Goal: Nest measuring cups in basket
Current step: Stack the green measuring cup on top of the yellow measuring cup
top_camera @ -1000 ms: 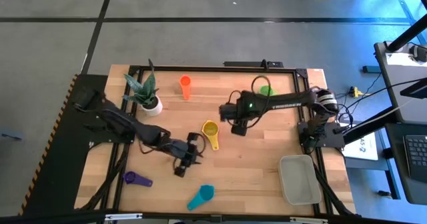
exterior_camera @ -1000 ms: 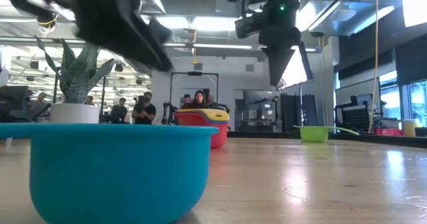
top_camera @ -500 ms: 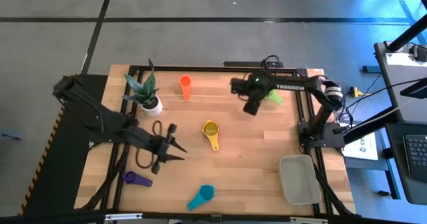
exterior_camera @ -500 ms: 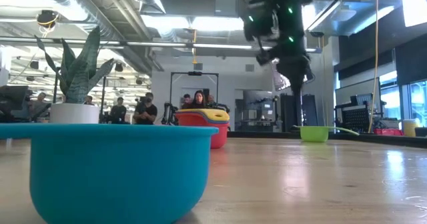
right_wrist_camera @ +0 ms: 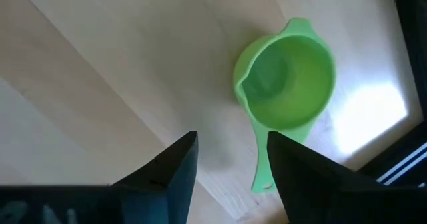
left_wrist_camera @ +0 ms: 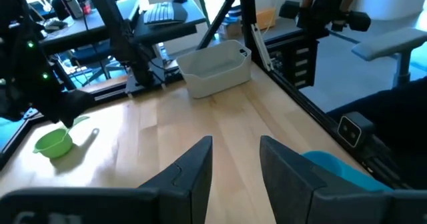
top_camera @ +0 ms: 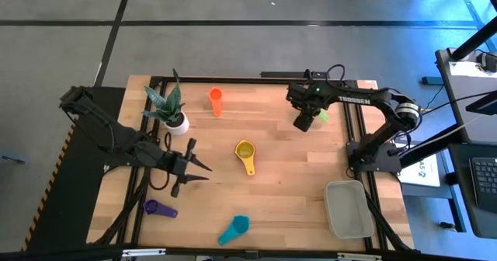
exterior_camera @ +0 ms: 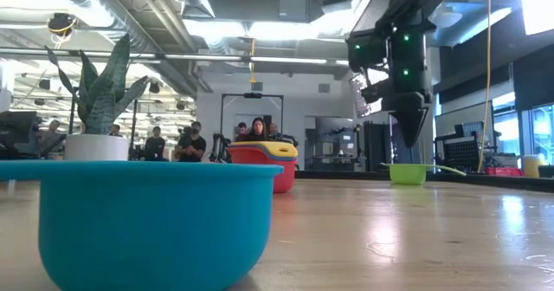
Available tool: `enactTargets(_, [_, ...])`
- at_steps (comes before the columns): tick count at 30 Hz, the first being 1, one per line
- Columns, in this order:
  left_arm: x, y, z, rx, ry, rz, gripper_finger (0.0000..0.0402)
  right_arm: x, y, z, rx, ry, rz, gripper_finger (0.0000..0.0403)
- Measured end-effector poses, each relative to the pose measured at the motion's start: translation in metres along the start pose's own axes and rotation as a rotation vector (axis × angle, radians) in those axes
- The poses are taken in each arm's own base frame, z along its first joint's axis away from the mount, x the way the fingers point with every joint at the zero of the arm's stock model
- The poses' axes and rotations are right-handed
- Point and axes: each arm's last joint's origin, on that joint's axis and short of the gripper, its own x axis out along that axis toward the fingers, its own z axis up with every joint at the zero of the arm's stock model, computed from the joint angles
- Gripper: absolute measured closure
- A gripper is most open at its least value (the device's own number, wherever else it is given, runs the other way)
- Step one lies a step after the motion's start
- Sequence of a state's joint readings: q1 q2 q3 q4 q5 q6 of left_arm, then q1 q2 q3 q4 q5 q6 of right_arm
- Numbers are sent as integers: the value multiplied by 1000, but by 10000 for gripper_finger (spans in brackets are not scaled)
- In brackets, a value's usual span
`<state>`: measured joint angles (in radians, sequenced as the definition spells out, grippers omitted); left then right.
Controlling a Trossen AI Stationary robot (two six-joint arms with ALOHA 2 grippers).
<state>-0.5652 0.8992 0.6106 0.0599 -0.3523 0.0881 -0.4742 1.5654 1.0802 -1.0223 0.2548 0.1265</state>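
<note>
My right gripper (right_wrist_camera: 230, 161) is open and hovers over the far right part of the table (top_camera: 302, 123), fingers pointing down, just beside the green cup (right_wrist_camera: 287, 77), which stands on its base. In the low view it hangs above that cup (exterior_camera: 407, 173). My left gripper (top_camera: 192, 168) is open, left of the table's middle, and touches nothing. The yellow cup (top_camera: 245, 151) sits alone on the bare wood. The orange cup (top_camera: 216, 99), purple cup (top_camera: 159, 208) and teal cup (top_camera: 234, 230) lie apart. The basket (top_camera: 348, 208) stands at the near right corner. No blue cup shows.
A white pot with a spiky plant (top_camera: 175, 115) stands at the far left. A black frame rail (top_camera: 357, 129) runs along the table's right edge close to the green cup. Bare wood lies between the yellow cup and the basket. People stand in the room beyond (exterior_camera: 186, 139).
My right gripper has swung from beside the yellow cup toward the far right edge and now hangs by the green cup. My left gripper has drawn back from the yellow cup toward the table's left and has left the low view. No cup has moved.
</note>
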Motion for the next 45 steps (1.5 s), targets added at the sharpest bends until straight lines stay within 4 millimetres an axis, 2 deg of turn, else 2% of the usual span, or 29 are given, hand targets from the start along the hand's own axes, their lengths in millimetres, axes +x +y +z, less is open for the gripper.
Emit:
enactTargets(10, [0, 0, 1, -11, -9, 0, 282, 25, 3, -6, -12, -31, 1, 220])
enactTargets(18, [0, 0, 1, -30, -9, -1, 282, 37, -8, -7, 23, -43, 33, 220])
enactTargets(24, [0, 0, 1, -30, -8, -1, 282, 40, -8, -8, 28, -48, 48, 225])
enactTargets(28, [0, 0, 1, -32, -8, -1, 282, 40, -8, -8, 28, -47, 46, 274])
enactTargets(33, [0, 0, 1, -34, -8, -1, 282, 41, -7, -8, 10, -41, 45, 385])
enactTargets(39, [0, 0, 1, -35, -8, -2, 282, 41, -5, -9, -3, -34, 62, 399])
enactTargets(45, [0, 0, 1, -35, -7, -2, 282, 32, 21, -11, -57, -37, 110, 401])
